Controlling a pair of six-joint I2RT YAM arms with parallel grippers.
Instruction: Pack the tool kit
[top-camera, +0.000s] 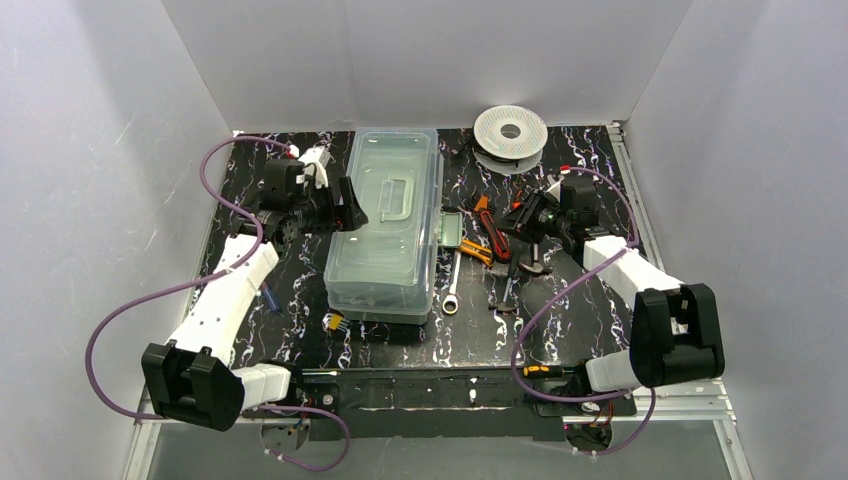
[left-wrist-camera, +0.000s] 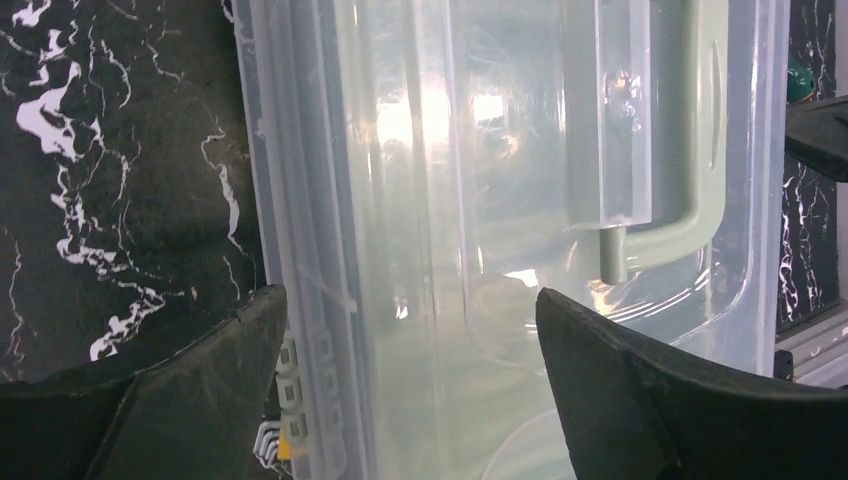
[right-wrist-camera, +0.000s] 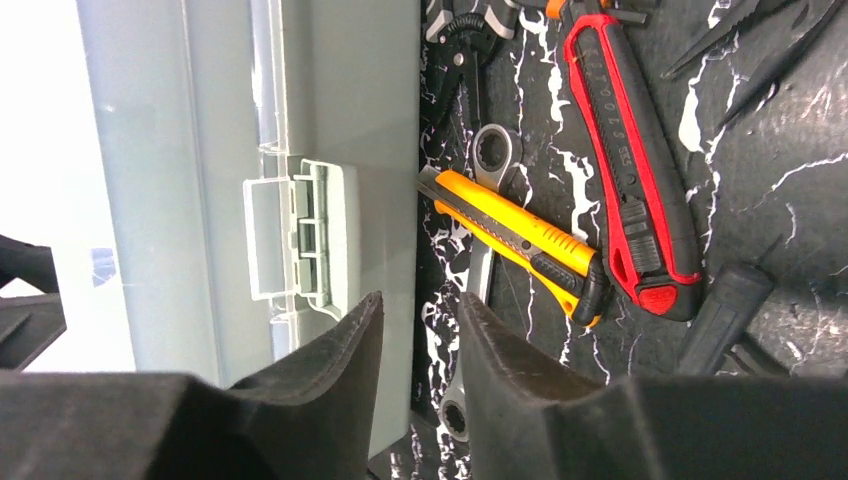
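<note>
I read the left pincer (left-wrist-camera: 408, 298) wide apart at the toolbox (top-camera: 385, 230), and the right pincer (right-wrist-camera: 420, 302) slightly apart near its latch (right-wrist-camera: 300, 225).

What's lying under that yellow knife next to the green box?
A silver wrench. Its ring end pokes out on one side of the yellow utility knife, and its shaft carries on past the other side. The short stretch of shaft that the knife crosses is covered.

1. The left arm (top-camera: 225, 300) and right arm (top-camera: 620, 262) have white angular shells with bulky black joint blocks.
2. A purple cable (top-camera: 100, 345) loops along each arm.
3. The left claw (left-wrist-camera: 408, 300) and right claw (right-wrist-camera: 420, 300) have matte black, wedge-shaped fingers (left-wrist-camera: 200, 390) with blunt tips.
</note>
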